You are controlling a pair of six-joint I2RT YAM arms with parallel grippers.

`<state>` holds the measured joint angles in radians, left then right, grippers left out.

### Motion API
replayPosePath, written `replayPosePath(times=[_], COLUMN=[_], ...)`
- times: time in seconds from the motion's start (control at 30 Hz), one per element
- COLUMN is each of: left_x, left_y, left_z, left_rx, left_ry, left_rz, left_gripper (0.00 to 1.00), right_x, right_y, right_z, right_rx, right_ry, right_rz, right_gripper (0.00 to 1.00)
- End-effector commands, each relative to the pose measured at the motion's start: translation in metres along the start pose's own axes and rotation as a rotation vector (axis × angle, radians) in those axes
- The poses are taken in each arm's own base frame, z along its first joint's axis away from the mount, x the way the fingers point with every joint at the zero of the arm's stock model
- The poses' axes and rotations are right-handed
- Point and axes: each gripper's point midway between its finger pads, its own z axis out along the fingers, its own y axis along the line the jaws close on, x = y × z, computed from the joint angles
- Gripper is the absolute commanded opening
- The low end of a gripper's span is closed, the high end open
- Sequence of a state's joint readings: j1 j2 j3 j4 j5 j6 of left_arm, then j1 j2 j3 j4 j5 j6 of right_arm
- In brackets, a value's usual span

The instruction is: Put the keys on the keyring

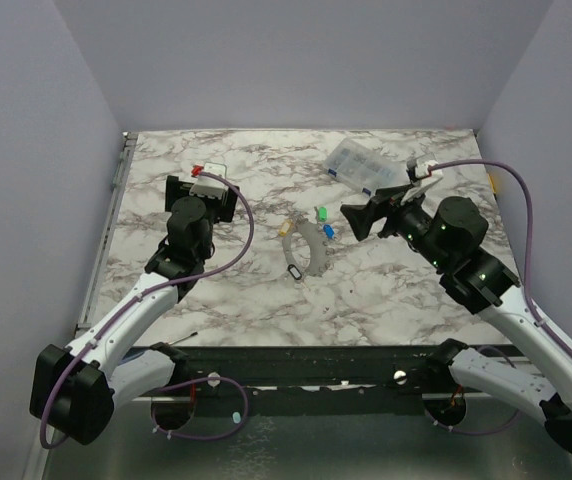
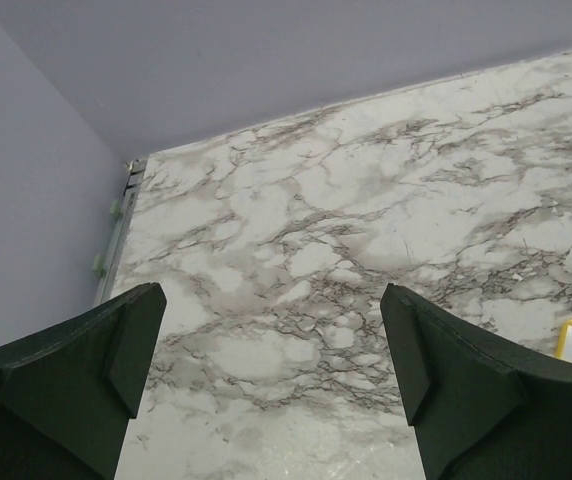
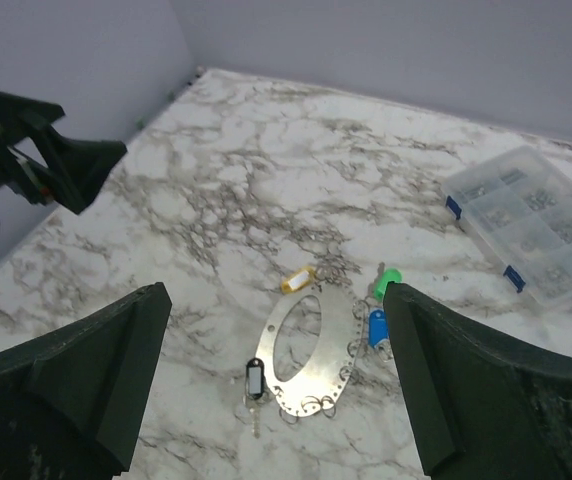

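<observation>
Marble tabletop [image 1: 266, 300] bears keyring [image 3: 338, 335] and keys [image 3: 376, 328] near the released right hand [image 3: 274, 300], well apart from released left hand [image 2: 271, 330].

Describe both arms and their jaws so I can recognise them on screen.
Left arm and right arm match: white links, black joints, a purple cable looping along each. Jaws are dark, wedge-shaped plates. A white block tops each wrist.

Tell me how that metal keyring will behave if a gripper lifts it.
The keyring looks like thin sheet metal, so it is probably stiff and light. It lies flat on the smooth marble table, so it may slide rather than lift when nudged. The black tag by its rim may be hooked on; if so, it would dangle.
</observation>
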<state>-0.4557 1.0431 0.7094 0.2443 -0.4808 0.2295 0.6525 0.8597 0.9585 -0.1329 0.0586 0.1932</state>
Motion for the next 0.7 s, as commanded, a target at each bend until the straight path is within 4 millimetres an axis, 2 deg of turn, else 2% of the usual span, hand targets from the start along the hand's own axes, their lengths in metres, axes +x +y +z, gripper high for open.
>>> replayPosePath(times=[0.0,0.3,0.67], left_x=[0.000,-0.001,0.005], left_y=[-0.011,-0.018,-0.028], left_z=[-0.005,-0.011,-0.012], left_rx=[0.031,0.042,0.070], left_ry=[-0.005,-0.017,-0.008], left_rz=[0.023,0.062,0.099], left_gripper=[0.99,0.99,0.99], right_x=[-0.011,0.001,0.014], right_y=[0.004,-0.013,-0.007], right_z=[-0.007,-0.031,-0.033], right_rx=[-0.012,0.053,0.018], right_ry=[-0.082,-0.139,-0.082], right_rz=[0.113,0.126,0.136], right_gripper=[1.00,1.00,1.00])
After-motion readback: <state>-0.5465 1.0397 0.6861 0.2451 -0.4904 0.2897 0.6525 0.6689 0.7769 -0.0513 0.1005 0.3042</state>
